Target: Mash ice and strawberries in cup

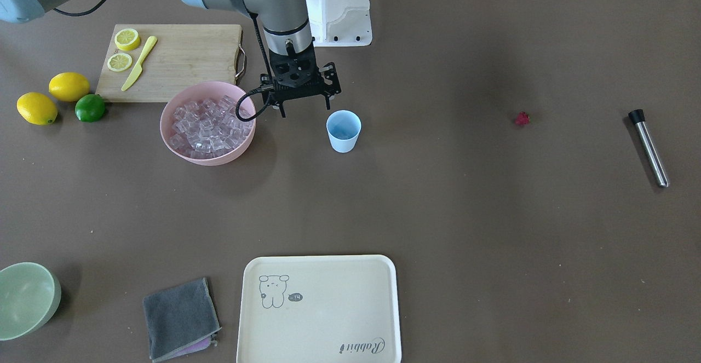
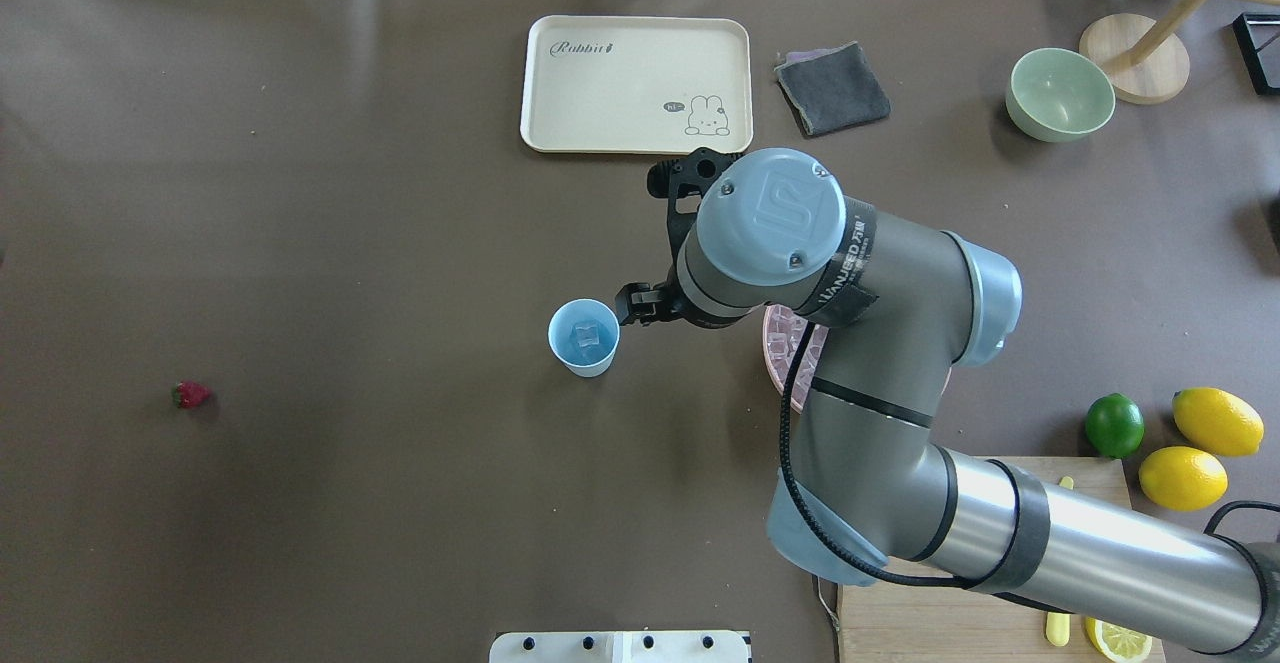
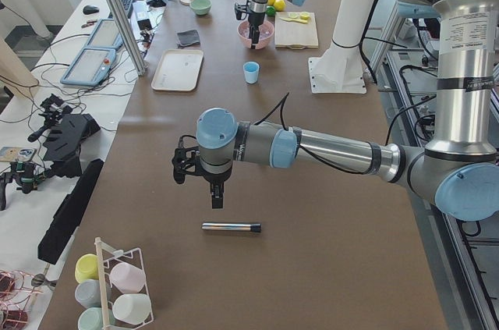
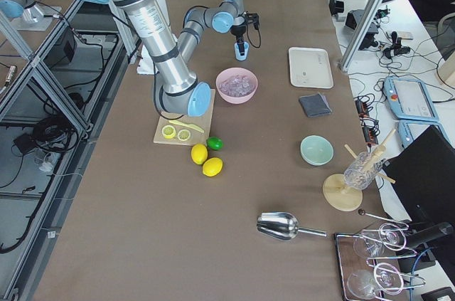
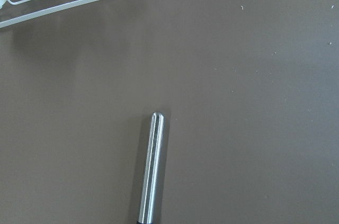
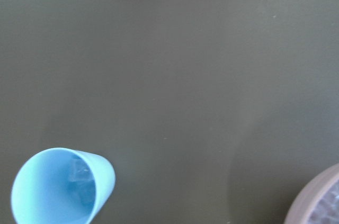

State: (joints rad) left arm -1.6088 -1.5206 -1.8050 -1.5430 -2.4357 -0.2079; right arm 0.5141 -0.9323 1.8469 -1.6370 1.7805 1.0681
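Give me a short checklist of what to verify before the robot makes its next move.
1. Cup upright: ok.
2. Ice in the cup: ok, at least one cube shows inside.
3. Strawberry in the cup: not ok, it lies on the bare table, well apart from the cup.
4. Steel muddler free to pick up: ok, it lies flat with nothing against it.
5. Left gripper open: cannot tell.

Bare table [image 1: 465,204] around cup [image 1: 344,131], pink bowl [image 1: 208,123] near one side
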